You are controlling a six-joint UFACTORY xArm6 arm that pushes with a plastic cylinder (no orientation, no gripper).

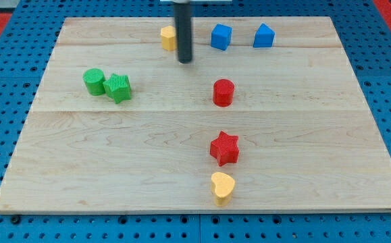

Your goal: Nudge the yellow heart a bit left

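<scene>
Yellow heart sits near the board's bottom edge, at about six o'clock — just below the red star. My tip — a bare rod with no jaws — stands far off at twelve o'clock, beside another yellow block.

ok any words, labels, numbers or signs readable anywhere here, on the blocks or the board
None: no text, number or sign shows on the wooden board, the yellow heart, the other coloured blocks or my tip.
</scene>
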